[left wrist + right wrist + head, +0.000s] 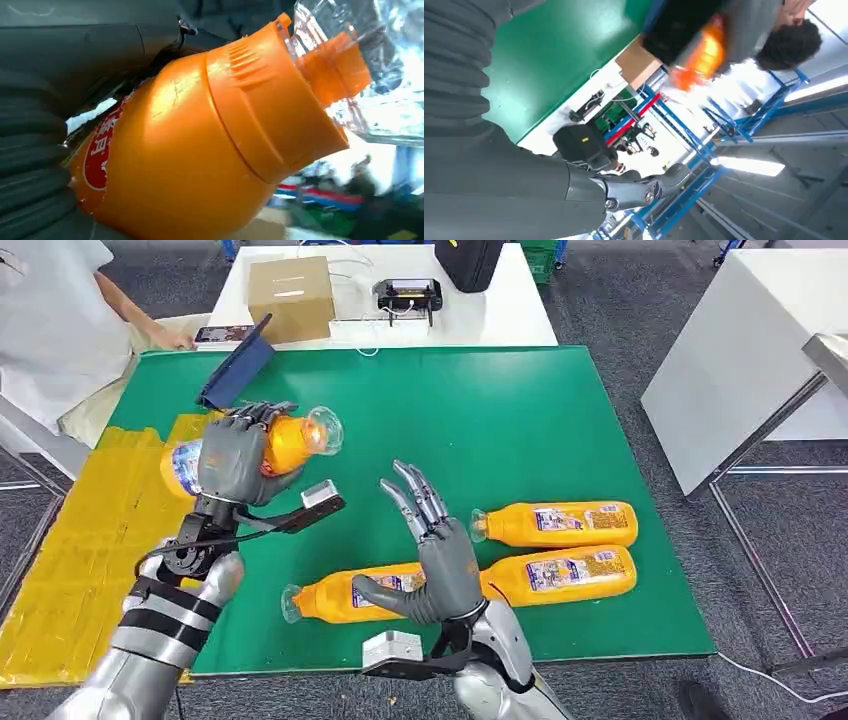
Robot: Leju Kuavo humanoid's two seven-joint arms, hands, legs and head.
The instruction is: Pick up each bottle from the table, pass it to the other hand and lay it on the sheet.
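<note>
Orange bottle (285, 443) in the left hand (232, 458), lying roughly level above the green mat's (480, 410) left part, its clear cap pointing toward the right hand (440, 555) — a pose that suits a hand-over, since the free cap end is what the other hand could reach. The left hand's fingers wrap the labelled body, and the left wrist view shows the orange shoulder and clear cap (350, 70) jutting out beyond the grip. The right hand is raised beside it, fingers spread and upright, holding nothing; a gap separates it from the bottle, so I judge the pass is just complete or about to reverse. The yellow sheet (90, 550) lies along the mat's left side, directly under and beyond the left arm — the holding hand is the one nearer the goal. Three more orange bottles (555, 523) lie on their sides on the mat behind and beside the right hand, within its easy reach.
</note>
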